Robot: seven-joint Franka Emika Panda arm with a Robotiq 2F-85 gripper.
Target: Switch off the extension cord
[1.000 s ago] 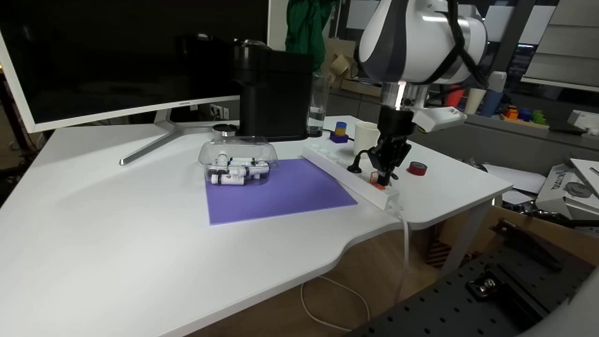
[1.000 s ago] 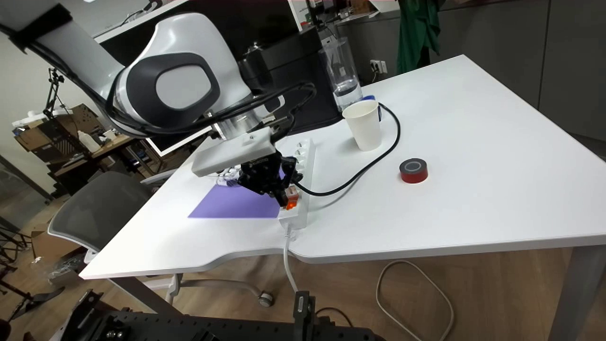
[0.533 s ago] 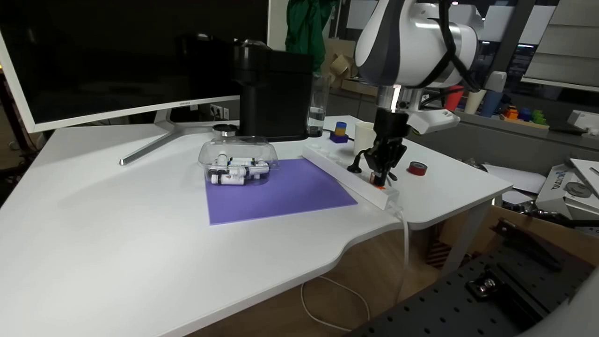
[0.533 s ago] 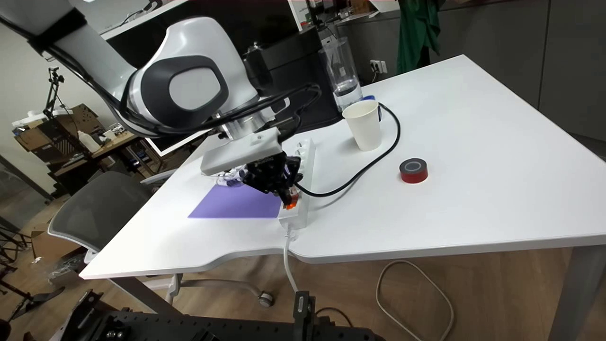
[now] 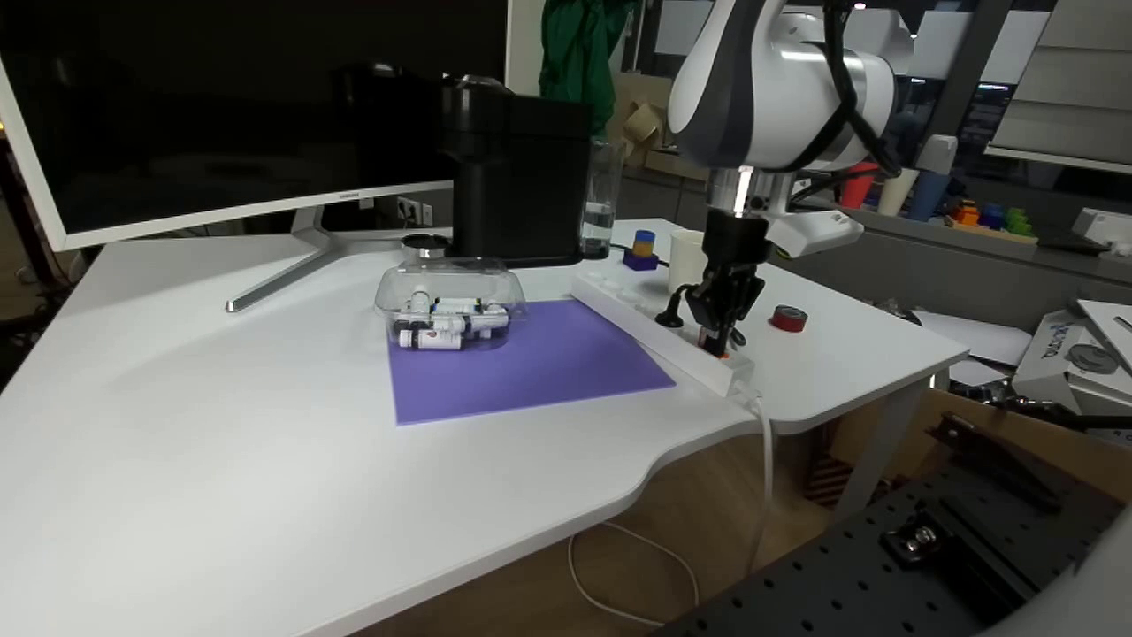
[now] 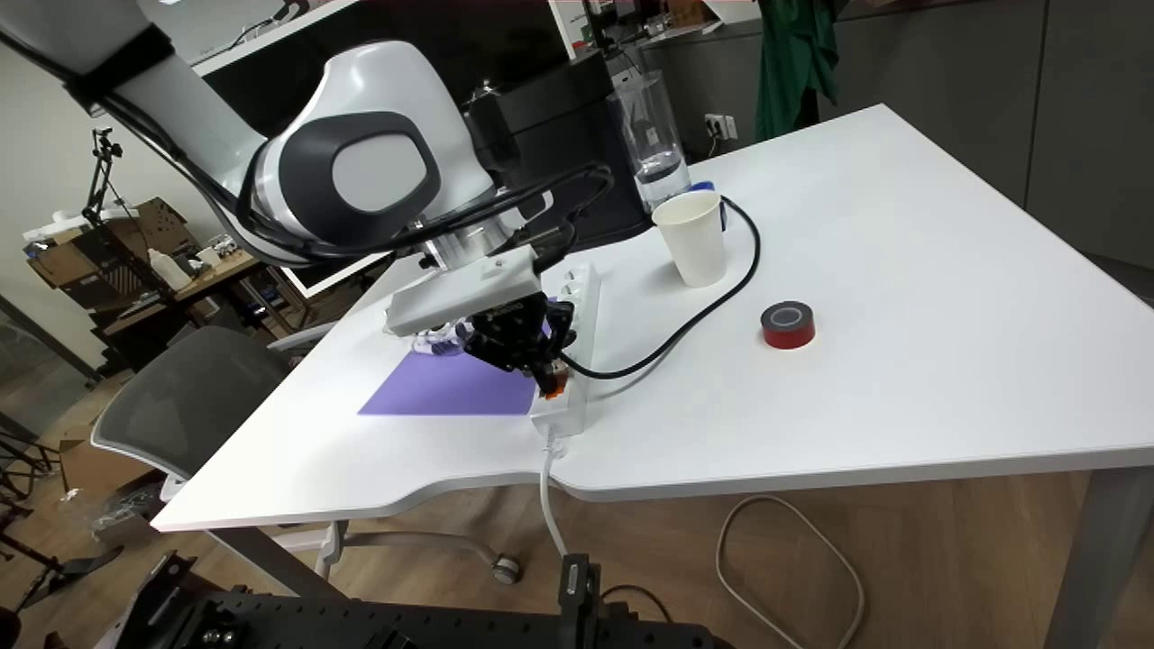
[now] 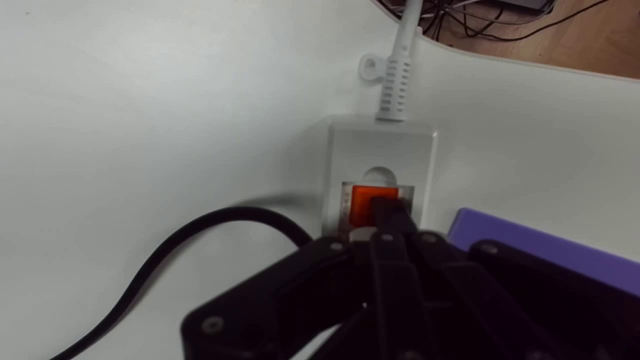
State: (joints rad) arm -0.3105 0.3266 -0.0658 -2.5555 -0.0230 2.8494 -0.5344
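The extension cord is a white power strip, seen in both exterior views (image 5: 646,332) (image 6: 586,306) and the wrist view (image 7: 382,145). Its orange-red switch (image 7: 361,197) is partly covered by my fingertips; a little of it shows in an exterior view (image 6: 554,391). A black plug (image 5: 669,316) sits in the strip, with its looped black cable (image 6: 676,336). A thin white cord (image 7: 407,30) leaves the strip's end. My gripper (image 7: 387,205) is shut and empty, fingertips together, pointing down onto the switch; it also shows in both exterior views (image 5: 715,350) (image 6: 546,388).
A purple mat (image 5: 531,363) lies beside the strip, with a clear box of small bottles (image 5: 451,310) on it. A white cup (image 6: 692,239), a red tape roll (image 6: 787,324), a glass vase (image 6: 651,135) and a black machine (image 5: 522,172) stand nearby. The table edge (image 6: 577,491) is close.
My gripper has shifted slightly and lowered onto the switch, staying shut. In an exterior view the switch's orange glow looks dimmer now. The strip has not visibly moved.
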